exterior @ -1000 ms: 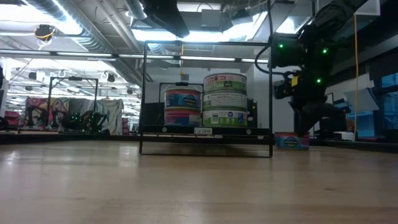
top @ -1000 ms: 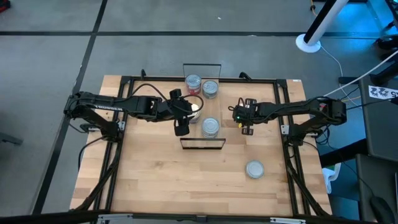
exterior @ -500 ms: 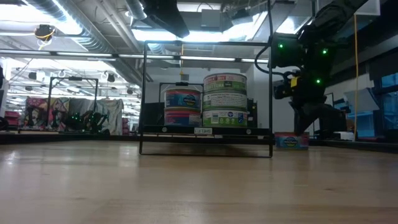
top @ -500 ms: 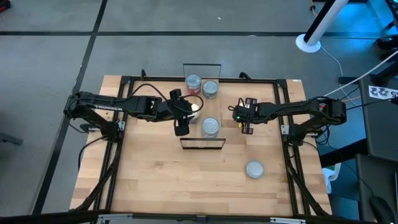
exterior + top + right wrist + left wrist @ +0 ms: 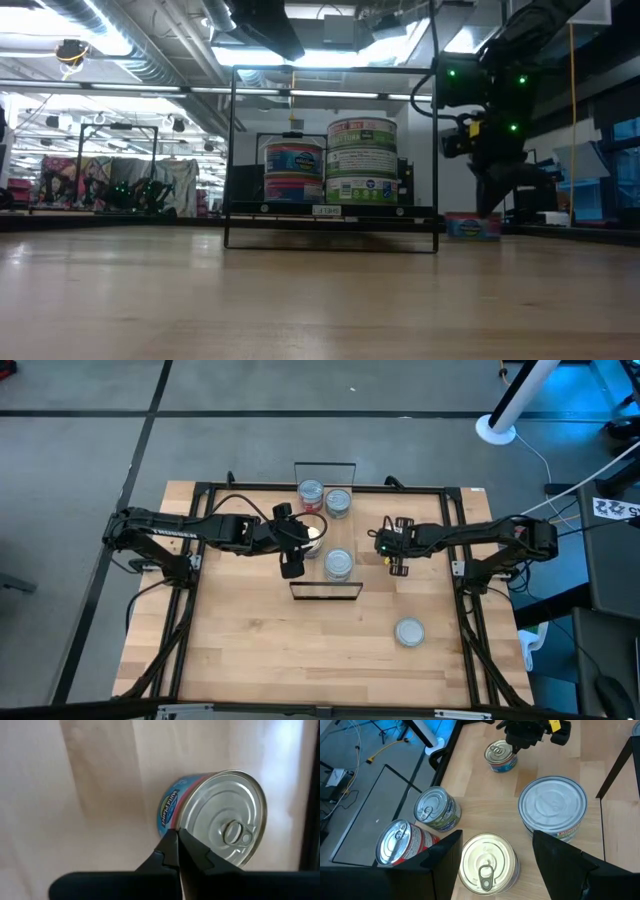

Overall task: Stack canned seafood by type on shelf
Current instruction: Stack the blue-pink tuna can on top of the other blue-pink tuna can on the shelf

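The shelf [image 5: 322, 582] bears several tins of canned seafood. A red-labelled one [image 5: 400, 845] and a greenish one [image 5: 435, 810] stand at its far end. A silver-topped one [image 5: 552, 807] and a gold-topped one [image 5: 487, 865] stand nearer. In the low view they show as two stacks [image 5: 362, 160]. My left gripper [image 5: 495, 865] hangs open above the gold-topped tin, a finger to either side, apart from it. My right gripper [image 5: 177, 840] is shut just over a blue-and-pink-labelled tin [image 5: 215, 815] that stands on the table right of the shelf. My right gripper points steeply down, its shut fingertips [image 5: 172, 837] at the edge of the blue-and-pink tin's top rim [image 5: 175, 822]. I cannot tell whether they touch it. The tin stands upright on the table.
Another silver-topped tin [image 5: 409, 631] stands alone on the table toward the near right. Black wire frames [image 5: 325, 465] rise at the shelf's two short ends. A black rail frame [image 5: 455, 540] borders the tabletop. Bare wood lies near the front edge.
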You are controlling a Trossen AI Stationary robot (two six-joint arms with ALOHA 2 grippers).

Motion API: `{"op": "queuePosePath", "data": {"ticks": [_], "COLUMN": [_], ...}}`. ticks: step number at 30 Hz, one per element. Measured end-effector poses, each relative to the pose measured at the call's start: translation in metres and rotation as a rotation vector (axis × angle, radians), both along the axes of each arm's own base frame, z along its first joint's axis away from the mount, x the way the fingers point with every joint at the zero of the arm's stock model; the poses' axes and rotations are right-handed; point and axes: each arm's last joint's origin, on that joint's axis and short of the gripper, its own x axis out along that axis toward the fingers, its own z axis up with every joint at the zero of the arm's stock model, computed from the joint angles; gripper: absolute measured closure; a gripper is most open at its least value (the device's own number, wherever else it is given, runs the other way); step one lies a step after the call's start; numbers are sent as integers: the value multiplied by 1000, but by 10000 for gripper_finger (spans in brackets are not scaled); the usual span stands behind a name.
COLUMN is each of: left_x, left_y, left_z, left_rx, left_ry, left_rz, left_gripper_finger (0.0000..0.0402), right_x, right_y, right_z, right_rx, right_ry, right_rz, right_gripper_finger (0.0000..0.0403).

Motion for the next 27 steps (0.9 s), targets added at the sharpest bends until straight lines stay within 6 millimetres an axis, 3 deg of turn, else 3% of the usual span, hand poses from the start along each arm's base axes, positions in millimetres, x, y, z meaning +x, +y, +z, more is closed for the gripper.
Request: {"op": "queuePosePath", "data": {"ticks": [15,27], "left_x": [0,0], "left_y": [0,0], "left_z": [0,0], "left_rx": [0,29], "left_ry": [0,19], "left_rz": [1,-26], "left_gripper_finger": [164,164], "right_x": [14,27], "right_y": [-2,-5], "right_z": [27,64], "right_rx": [28,2], "right_ry": [-58,-80], "right_rz": [35,79], "right_gripper_finger": [403,403]}}
